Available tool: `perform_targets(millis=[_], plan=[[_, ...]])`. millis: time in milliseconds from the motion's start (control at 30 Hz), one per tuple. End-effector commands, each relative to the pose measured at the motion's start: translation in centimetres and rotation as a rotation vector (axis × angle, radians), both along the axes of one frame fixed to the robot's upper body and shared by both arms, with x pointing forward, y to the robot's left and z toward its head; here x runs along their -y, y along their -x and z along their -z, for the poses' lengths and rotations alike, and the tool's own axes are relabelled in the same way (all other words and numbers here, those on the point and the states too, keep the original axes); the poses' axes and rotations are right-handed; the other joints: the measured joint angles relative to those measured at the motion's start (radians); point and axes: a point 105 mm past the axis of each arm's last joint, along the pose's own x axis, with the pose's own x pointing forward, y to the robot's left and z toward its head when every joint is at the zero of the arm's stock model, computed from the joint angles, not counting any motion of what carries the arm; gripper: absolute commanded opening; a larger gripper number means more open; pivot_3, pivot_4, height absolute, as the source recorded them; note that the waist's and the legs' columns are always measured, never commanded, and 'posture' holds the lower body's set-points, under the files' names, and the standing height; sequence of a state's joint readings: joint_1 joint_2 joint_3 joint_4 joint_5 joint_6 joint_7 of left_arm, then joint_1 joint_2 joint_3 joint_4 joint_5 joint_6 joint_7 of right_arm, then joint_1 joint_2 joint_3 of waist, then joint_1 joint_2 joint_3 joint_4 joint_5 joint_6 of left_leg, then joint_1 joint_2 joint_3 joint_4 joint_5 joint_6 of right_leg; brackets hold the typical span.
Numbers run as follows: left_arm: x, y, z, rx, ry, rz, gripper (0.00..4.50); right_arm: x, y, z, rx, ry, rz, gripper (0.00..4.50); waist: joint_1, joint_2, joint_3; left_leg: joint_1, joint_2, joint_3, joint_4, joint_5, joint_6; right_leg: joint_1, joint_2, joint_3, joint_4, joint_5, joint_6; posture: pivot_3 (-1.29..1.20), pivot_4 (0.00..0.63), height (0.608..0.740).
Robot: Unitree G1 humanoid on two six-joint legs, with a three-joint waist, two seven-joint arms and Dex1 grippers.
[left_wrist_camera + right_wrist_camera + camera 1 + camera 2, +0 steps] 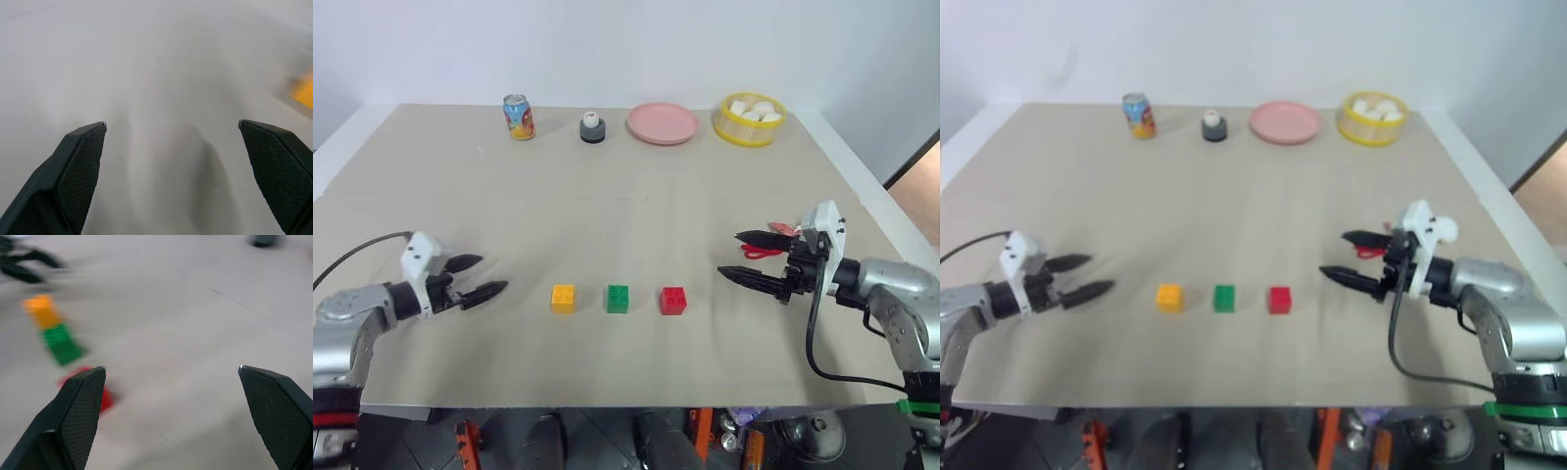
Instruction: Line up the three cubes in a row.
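**Blurred, cut off and unreadable**

In the left wrist view a smeared orange-yellow patch (302,92) lay beyond the left gripper (172,128)'s spread black fingers and was cut by the picture's edge; its shape could not be made out.

Ahead of the right gripper (171,368), the orange-yellow studded plastic cube (42,310) and the green one (60,343) were blurred, and the red one (103,399) was mostly hidden behind a finger (78,416).

The soda can (518,117)'s print was too small to read. What the white pieces (751,109) in the yellow-rimmed bowl (749,131) were could not be told.
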State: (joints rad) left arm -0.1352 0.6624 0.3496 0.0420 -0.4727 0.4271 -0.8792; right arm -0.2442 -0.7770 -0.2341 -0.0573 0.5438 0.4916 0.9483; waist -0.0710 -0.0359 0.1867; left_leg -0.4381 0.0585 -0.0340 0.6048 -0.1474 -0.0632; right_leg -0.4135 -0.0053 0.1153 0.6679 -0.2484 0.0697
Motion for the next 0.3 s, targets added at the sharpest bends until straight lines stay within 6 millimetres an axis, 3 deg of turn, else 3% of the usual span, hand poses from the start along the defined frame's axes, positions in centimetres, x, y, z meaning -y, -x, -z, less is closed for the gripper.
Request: perform_targets(millis=[33,200,300], plan=[[-1.1,0.6,-1.9,0.11,0.099,-0.244,4.48,1.8,-0.1,-0.2,0.1,-0.031,0.226,4.5,0.002,0.0,0.0,0.0,0.0,0.0,0.0,0.0,0.0,0.0,0.0,0.0,0.0,0.0,0.0,0.0,0.15,0.74],[0.3,1.0,-0.4,0.1,0.163,-0.354,4.48,0.9,-0.1,1.2,0.122,-0.108,0.392,4.5,0.001,0.0,0.0,0.005,0.0,0.001,0.001,0.002,0.0,0.005,0.0,0.001,0.0,0.001,-0.004,0.0,0.15,0.74],[1.2,0.7,-0.4,0.141,0.186,-0.399,4.48,1.0,-0.6,2.0,0.143,-0.103,0.493,4.5,-0.001,-0.001,0.0,0.008,-0.001,0.001,0.001,0.002,0.0,0.006,0.0,0.002,0.0,0.004,-0.005,0.0,0.15,0.74]])
